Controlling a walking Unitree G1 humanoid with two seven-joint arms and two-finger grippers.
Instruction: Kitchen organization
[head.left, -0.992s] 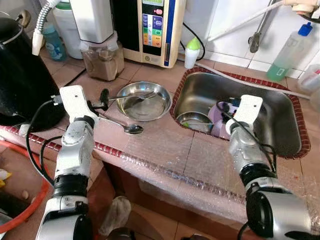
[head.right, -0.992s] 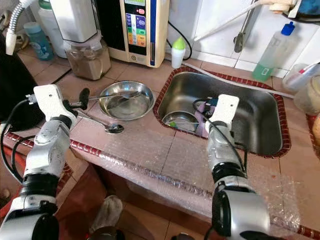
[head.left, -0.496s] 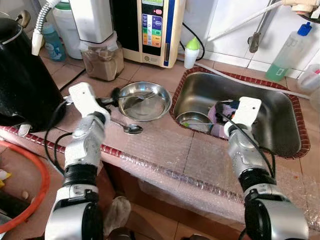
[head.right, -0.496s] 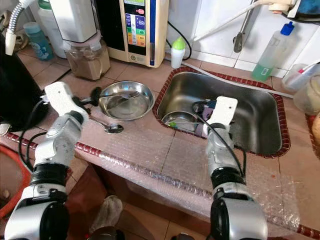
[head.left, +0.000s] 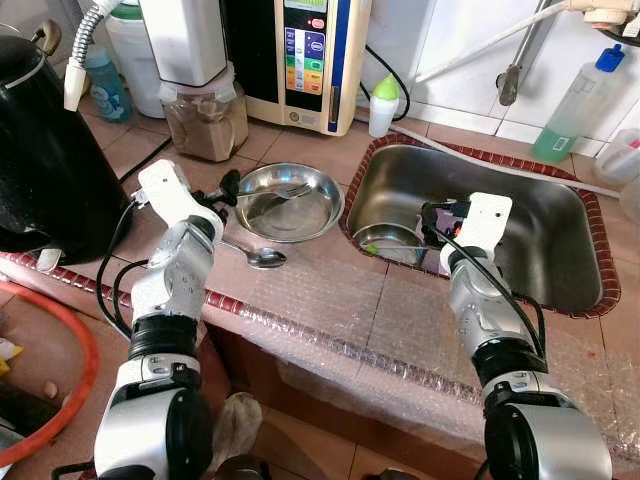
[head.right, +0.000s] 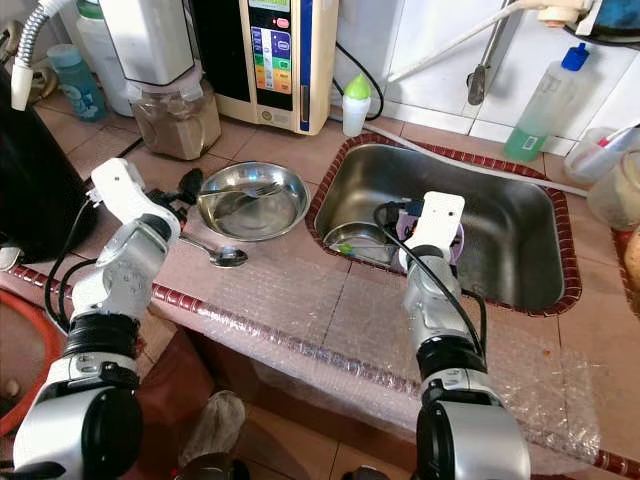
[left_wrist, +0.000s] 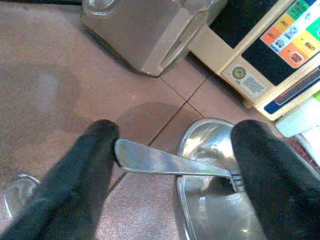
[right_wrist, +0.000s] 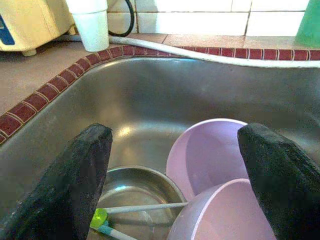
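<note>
A shallow steel plate (head.left: 290, 202) sits on the tiled counter with a fork (left_wrist: 165, 162) lying across its rim. My left gripper (head.left: 222, 190) is at the plate's left edge, open. The fork's handle runs between its fingers (left_wrist: 85, 170), and one end touches a finger. A spoon (head.left: 255, 256) lies on the counter just in front. My right gripper (head.left: 432, 222) hangs open over the sink (head.left: 560, 250). Below it are two purple bowls (right_wrist: 210, 155) and a steel bowl (right_wrist: 135, 190) holding a green-tipped utensil (right_wrist: 100, 218).
A black kettle (head.left: 40, 160) stands at the far left. Behind the plate are a blender jar (head.left: 205, 115) and a microwave oven (head.left: 300, 60). A white bottle (head.left: 383, 105) and a green soap bottle (head.left: 575, 100) flank the sink. Bubble wrap (head.left: 400, 330) covers the counter's front edge.
My left gripper has moved right, up to the plate's rim and around the fork handle. My right gripper has shifted slightly left inside the sink.
</note>
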